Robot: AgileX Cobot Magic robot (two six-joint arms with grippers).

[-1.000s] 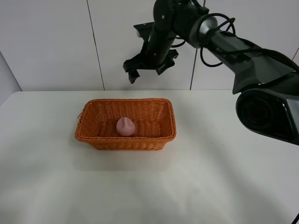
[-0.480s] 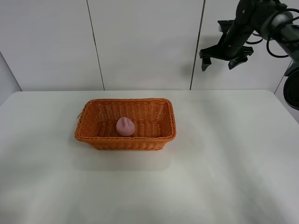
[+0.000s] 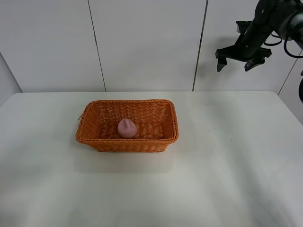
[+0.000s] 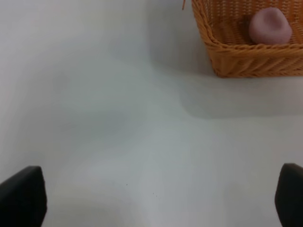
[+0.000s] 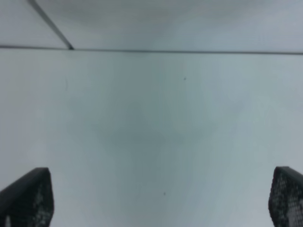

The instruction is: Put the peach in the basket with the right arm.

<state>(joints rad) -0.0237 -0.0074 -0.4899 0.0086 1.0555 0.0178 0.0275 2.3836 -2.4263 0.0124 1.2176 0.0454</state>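
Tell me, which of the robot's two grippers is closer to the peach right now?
Probably the left. Its wrist camera sees the peach in the basket just ahead of its spread fingers. The right gripper hangs high, well off to the basket's right.

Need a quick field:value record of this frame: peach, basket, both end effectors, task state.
peach: pink, lying inside the basket, near its middle
basket: orange-brown wicker, rectangular, on the white table, left of centre in the high view
right end effector: raised high at the upper right of the high view, well clear of the basket, fingers spread, empty
left end effector: fingertips wide apart at the wrist view's edges, nothing between them, basket corner ahead
task state: peach already in basket
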